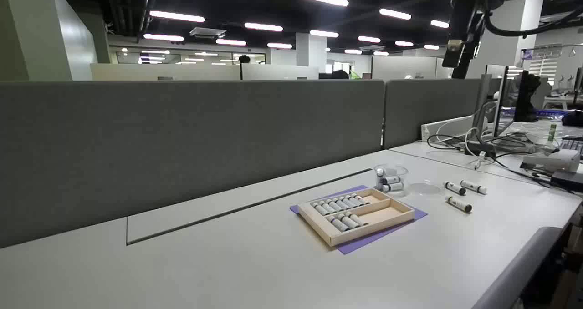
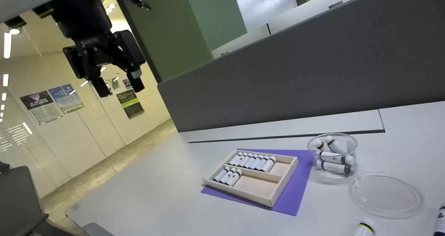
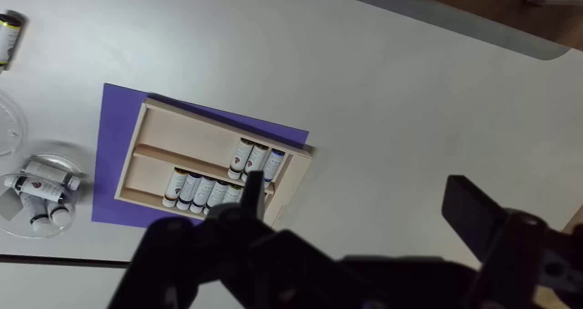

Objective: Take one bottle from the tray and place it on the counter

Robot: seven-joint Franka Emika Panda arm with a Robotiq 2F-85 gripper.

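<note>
The tan wooden tray (image 1: 380,229) has two long compartments and lies on a purple mat; it also shows in an exterior view (image 2: 259,186) and the wrist view (image 3: 182,129). Three bottles (image 2: 234,177) lie side by side in one compartment, and several lie in the other; a bottle (image 3: 241,156) also shows in the wrist view. The counter (image 1: 205,263) is white and broad. My gripper (image 2: 119,85) is open and empty, high above the counter. In the wrist view my gripper (image 3: 355,186) has one finger hiding part of the tray's end and some bottles.
A clear round tub (image 2: 332,154) with several vials stands beside the purple mat (image 2: 295,190). A clear lid (image 2: 386,194) lies near it. Three loose vials, one (image 1: 458,204) nearest, lie beyond. A grey partition (image 1: 191,149) runs behind; cables and monitors (image 1: 505,99) stand farther off.
</note>
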